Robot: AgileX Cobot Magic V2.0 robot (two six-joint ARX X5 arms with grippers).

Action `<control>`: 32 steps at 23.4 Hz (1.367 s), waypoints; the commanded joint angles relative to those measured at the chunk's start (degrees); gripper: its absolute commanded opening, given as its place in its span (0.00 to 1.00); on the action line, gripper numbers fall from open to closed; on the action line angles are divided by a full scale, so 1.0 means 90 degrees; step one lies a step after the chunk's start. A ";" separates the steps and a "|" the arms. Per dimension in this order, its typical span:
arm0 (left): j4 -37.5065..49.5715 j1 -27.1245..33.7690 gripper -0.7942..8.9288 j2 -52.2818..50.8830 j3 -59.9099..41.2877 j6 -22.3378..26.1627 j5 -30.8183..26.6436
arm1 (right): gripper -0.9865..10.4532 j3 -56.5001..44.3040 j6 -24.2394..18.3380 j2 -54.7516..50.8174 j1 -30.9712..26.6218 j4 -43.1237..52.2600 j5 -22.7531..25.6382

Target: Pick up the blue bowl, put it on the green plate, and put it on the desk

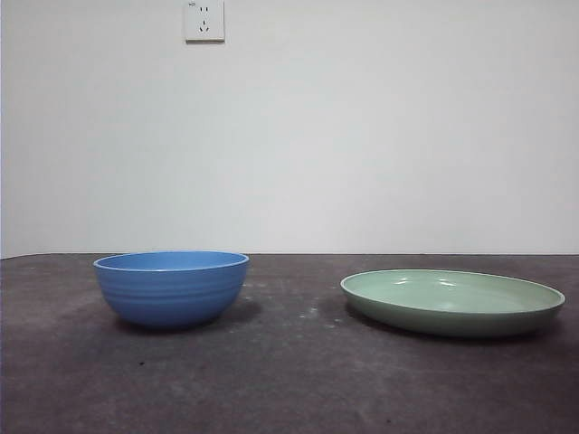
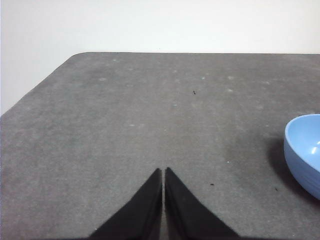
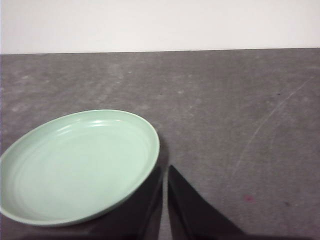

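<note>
A: Where's the bowl [image 1: 171, 287]?

B: Upright on the desk [image 1: 289, 380], to the left in the front view. The plate [image 1: 452, 302] lies flat to the right, well apart from it, with bare desk between. Nothing touches either one.

A: Can you see the whole bowl from the wrists?

B: No. The left wrist view catches only a slice of the bowl [image 2: 303, 151]; the rest is cut off by the picture's edge. The right wrist view shows almost all of the plate [image 3: 79, 165], though its rim is clipped at the edge.

A: And the grippers?

B: The left gripper [image 2: 163, 172] hangs over bare desk, off to one side of the bowl, jaws pressed together tip to tip, holding nothing. The right gripper [image 3: 165, 170] hangs well above the desk, short of the plate, jaws likewise closed together and empty. One dark jaw overlaps the plate's edge in the picture, but it doesn't touch.

A: Do the arms show from the front?

B: Neither does. That view gives only the desk with the bowl and plate, and the white wall with an outlet [image 1: 204, 20] behind.
</note>
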 commanded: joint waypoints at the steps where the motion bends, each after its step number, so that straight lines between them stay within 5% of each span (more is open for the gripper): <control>1: -0.0036 0.0012 0.09 -0.0007 -0.0129 -0.0046 -0.0002 | 0.10 -0.0029 0.0515 -0.0015 0.0015 0.0005 -0.0172; 13: -0.0041 0.0012 0.09 -0.0007 -0.0104 -0.1979 0.0000 | 0.10 -0.0022 0.1421 -0.0015 0.0015 -0.0034 -0.0432; 21: -0.0109 0.0012 0.09 -0.0007 0.0129 -0.2497 0.0005 | 0.10 0.0092 0.1707 -0.0015 0.0015 -0.0034 -0.0435; 32: -0.0580 0.0012 0.09 0.0236 0.1360 -0.2492 0.0083 | 0.10 0.1030 0.1705 0.0010 0.0012 -0.0119 -0.0211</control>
